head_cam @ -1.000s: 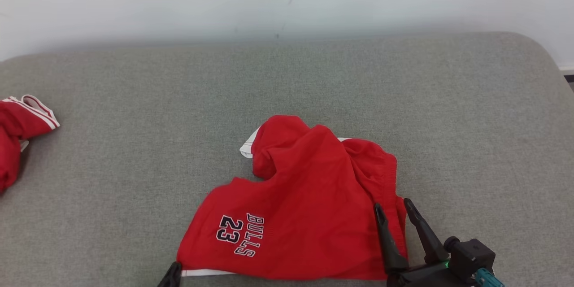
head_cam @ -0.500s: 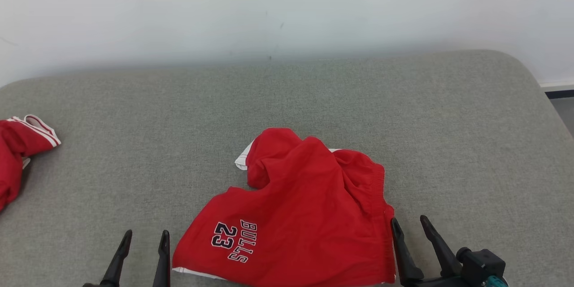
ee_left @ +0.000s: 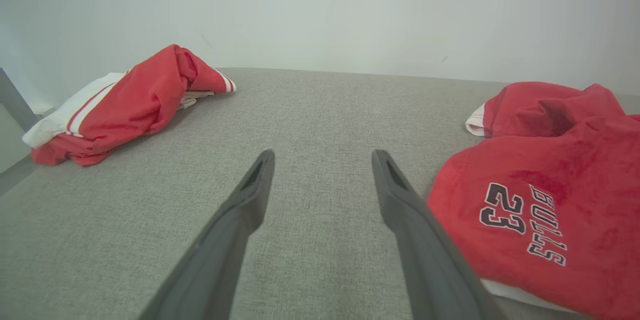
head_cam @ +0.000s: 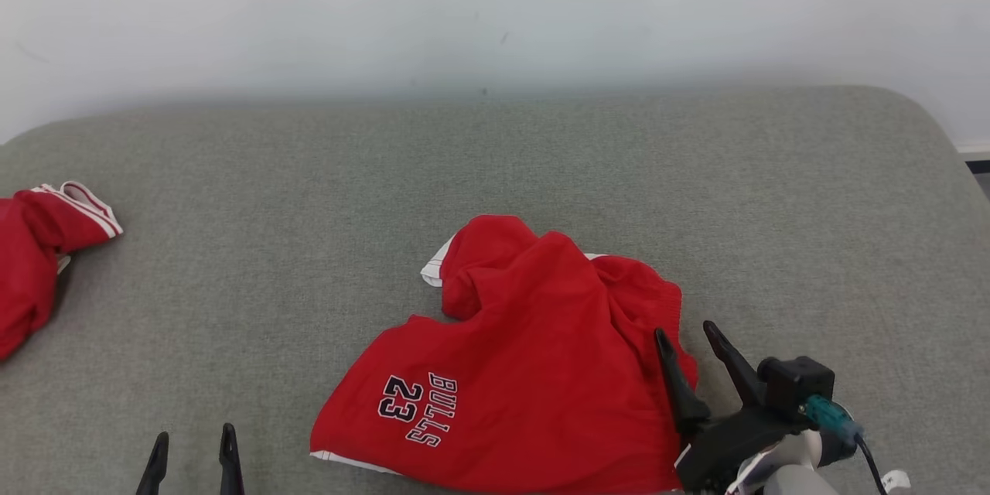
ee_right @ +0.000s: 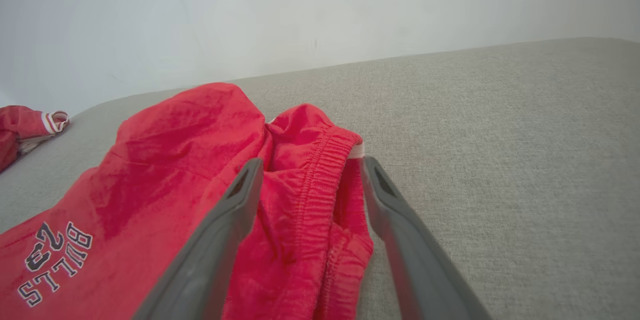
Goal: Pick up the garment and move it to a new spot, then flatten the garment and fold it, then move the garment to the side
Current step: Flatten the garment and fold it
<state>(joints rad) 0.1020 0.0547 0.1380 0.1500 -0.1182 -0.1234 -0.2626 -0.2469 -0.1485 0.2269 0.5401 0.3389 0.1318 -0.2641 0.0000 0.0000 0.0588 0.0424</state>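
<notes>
On the near middle of the grey cushion [head_cam: 541, 155] lies the red garment [head_cam: 534, 356], bunched at its far side and flat across the near-left leg, which carries the "BULLS 23" lettering [head_cam: 418, 406]. A second ago the left gripper [head_cam: 193, 441] was pinched together at the white near-left hem corner. Now its fingers are spread and it sits clear of the cloth, to the left of it at the near edge. The right gripper [head_cam: 684, 332], fingers apart as before, stands at the garment's right edge.

The right wrist view shows the elastic waistband [ee_right: 320, 170] running between those spread fingers, unclamped; whether they touch it I cannot tell. The left wrist view shows white trim [ee_left: 505, 290] under the near hem and, far left and well apart, a second red garment [ee_left: 125, 105] with a broad white panel.
</notes>
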